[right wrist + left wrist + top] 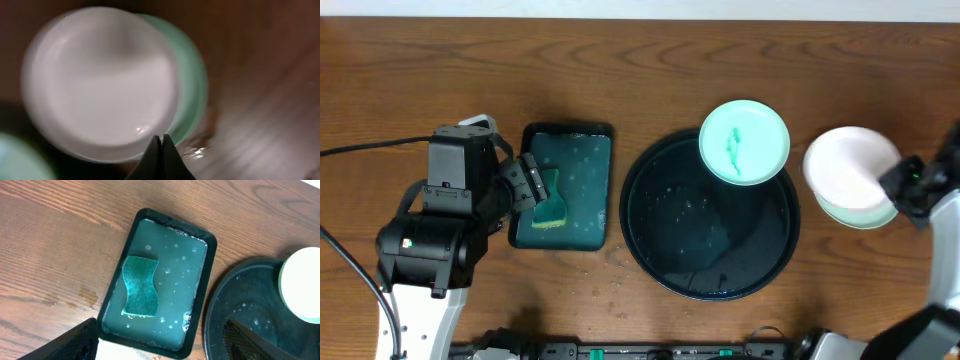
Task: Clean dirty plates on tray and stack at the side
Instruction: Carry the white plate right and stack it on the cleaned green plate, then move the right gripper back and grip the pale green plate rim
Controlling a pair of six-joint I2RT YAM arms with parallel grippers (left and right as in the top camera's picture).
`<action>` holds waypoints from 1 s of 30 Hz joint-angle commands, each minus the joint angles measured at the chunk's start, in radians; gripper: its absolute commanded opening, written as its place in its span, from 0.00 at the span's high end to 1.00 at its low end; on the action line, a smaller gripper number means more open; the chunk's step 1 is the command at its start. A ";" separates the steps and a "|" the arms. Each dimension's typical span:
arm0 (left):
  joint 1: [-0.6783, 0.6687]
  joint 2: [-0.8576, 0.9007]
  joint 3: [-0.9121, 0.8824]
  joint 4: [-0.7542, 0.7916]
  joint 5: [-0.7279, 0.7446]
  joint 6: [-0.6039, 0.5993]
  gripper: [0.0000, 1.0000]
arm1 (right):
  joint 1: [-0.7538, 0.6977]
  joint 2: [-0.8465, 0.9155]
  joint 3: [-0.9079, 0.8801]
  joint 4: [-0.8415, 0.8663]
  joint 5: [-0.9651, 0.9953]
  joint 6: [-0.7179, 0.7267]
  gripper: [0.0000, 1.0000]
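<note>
Dirty plates: one small round smeared plate [745, 141], with a teal streak in its middle, sits on the far rim of the round black tray [660, 240] and partly overhangs it. A white plate is held in the air above a pale green one on the wooden tabletop [420, 60] just right of the tray.

The right gripper [161, 146] holds the white plate by its edge, on the side away from the tray. Its fingers are pressed together. The wrist view is blurred.

The left gripper [527, 182] hangs over a rectangular green tray [210, 245] just left of the black tray. Its fingers are spread wide above a green sponge [140, 286] lying in soapy water.

The plates look rigid, light and glossy. Droplets on the black tray suggest they may be slippery and could slide out of a pinch. The thin outer rim looks like the best place to take hold, especially where the smeared plate overhangs.
</note>
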 commanded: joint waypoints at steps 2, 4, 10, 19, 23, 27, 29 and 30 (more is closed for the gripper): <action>0.004 0.002 0.012 -0.002 -0.002 0.010 0.20 | -0.071 0.073 0.008 -0.010 0.023 -0.008 0.99; 0.004 0.002 0.012 -0.002 -0.002 0.010 0.20 | -0.073 0.096 0.008 -0.010 -0.014 -0.029 0.99; 0.004 0.002 0.012 -0.002 -0.002 0.010 0.20 | -0.028 0.092 0.008 0.025 -0.159 -0.160 0.91; 0.004 0.002 0.012 -0.002 -0.002 0.010 0.20 | 0.269 0.049 0.008 0.208 -0.442 -0.399 0.59; 0.004 0.002 0.012 -0.002 -0.002 0.010 0.20 | 0.433 0.084 0.008 0.293 -0.143 -0.424 0.33; 0.004 0.002 0.012 -0.002 -0.002 0.010 0.20 | 0.530 0.163 0.008 0.394 0.151 -0.424 0.21; 0.004 0.002 0.012 -0.002 -0.002 0.010 0.20 | 0.550 0.216 0.008 0.455 0.154 -0.433 0.17; 0.004 0.002 0.012 -0.002 -0.002 0.010 0.20 | 0.555 0.244 0.008 0.479 0.136 -0.444 0.17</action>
